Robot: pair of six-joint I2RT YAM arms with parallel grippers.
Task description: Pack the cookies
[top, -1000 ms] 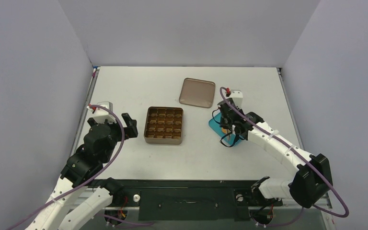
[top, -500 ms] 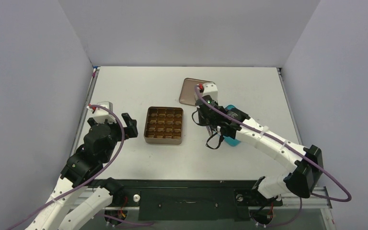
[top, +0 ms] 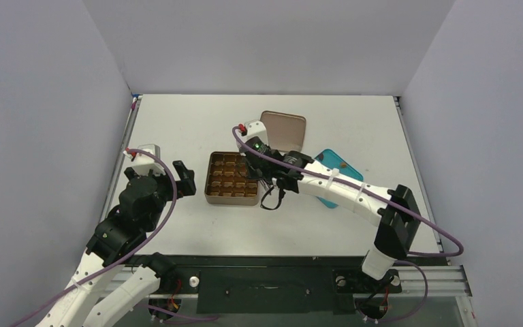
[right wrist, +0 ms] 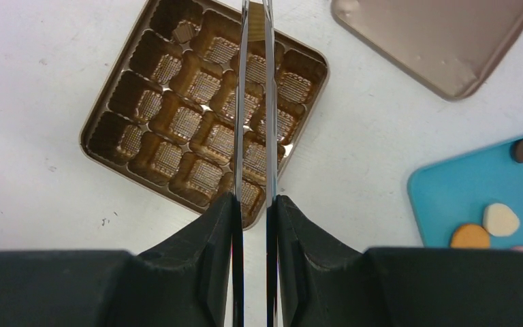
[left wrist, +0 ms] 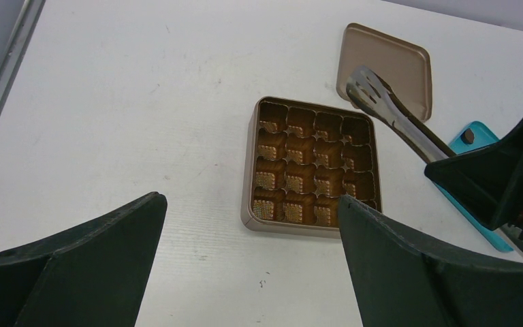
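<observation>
Cookies (right wrist: 500, 219) lie on the teal plate (right wrist: 449, 191) at the right of the bench (right wrist: 41, 68): cream, orange, pink and one dark. A brown bit (right wrist: 185, 31) sits in a corner cell of the tin (right wrist: 187, 122). Right fingers (right wrist: 211, 231) clench tongs (left wrist: 391, 107), which reach over the tin. Left fingers (left wrist: 95, 252) are spread wide, empty, left of the tin.

A square brown gridded tin (top: 233, 178) sits mid-table (top: 177, 122), with its flat tan lid (top: 284, 129) just behind and to the right. The white right arm (top: 334, 185) reaches across a teal square plate (top: 351, 172), which carries a small dark brown cookie (top: 339, 163). The left claw (top: 185, 180) hangs left of the tin, apart.
</observation>
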